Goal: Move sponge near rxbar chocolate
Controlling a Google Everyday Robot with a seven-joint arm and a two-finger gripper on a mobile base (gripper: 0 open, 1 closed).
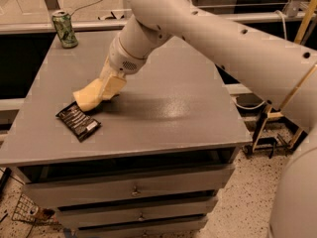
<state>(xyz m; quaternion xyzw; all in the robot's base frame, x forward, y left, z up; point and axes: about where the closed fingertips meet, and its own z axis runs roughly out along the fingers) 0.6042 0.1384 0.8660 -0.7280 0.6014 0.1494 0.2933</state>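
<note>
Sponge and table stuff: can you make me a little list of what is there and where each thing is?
sponge: dark, held at one end by the gripper, low over the table
gripper: over the left part of the table as seen, shut on the sponge
rxbar chocolate: black wrapper, lying flat near the front left edge, right beside the sponge
green can: upright at the far left corner
table: grey top, with drawers below

No text can be read anywhere. The rxbar (78, 121) has a white patch and faint light print (too small to read). The can (65, 29) shows only green pattern. The gripper (110, 87) grips the sponge (88, 97) just beside the rxbar.
</note>
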